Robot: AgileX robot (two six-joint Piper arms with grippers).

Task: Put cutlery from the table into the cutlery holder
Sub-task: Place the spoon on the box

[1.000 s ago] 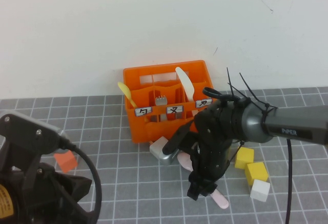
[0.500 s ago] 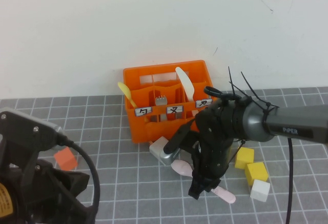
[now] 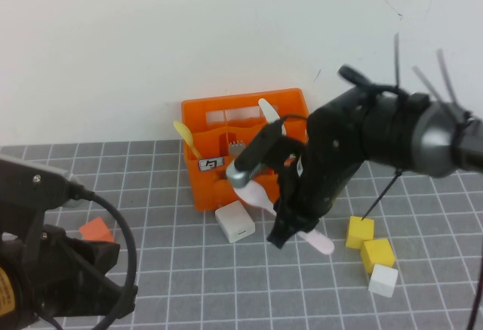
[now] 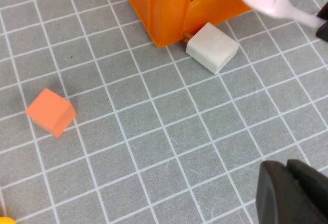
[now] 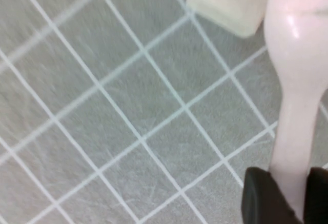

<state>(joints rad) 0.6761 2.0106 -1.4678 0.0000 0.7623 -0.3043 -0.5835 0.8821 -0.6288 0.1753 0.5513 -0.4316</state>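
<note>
- Two arms show in the high view; the right claw (image 3: 290, 223) is clamped on the handle of the pale pink spoon (image 3: 281, 213), which hangs clear of the table (image 3: 166, 269), its bowl up toward the orange cutlery holder (image 3: 204, 186) and its handle end slanting down toward the yellow blocks (image 3: 359, 232)
- Right wrist view: the dark fingers (image 5: 261, 198) pinch the pink handle on both sides; the grey gridded surface lies below
- White knife (image 3: 269, 112) stands tilted in the holder's right compartment; a small yellow spoon (image 3: 186, 138) leans out at its left end; a grey fork (image 3: 236, 147) shows in the middle
- Left claw (image 4: 293, 193) is closed and holds nothing, high over the table on the left side, well apart from the holder
- One white block (image 3: 235, 221) sits just in front of the holder; an orange cube (image 3: 96, 230) lies to the left; another white cube (image 3: 383, 280) sits beside the yellow ones
</note>
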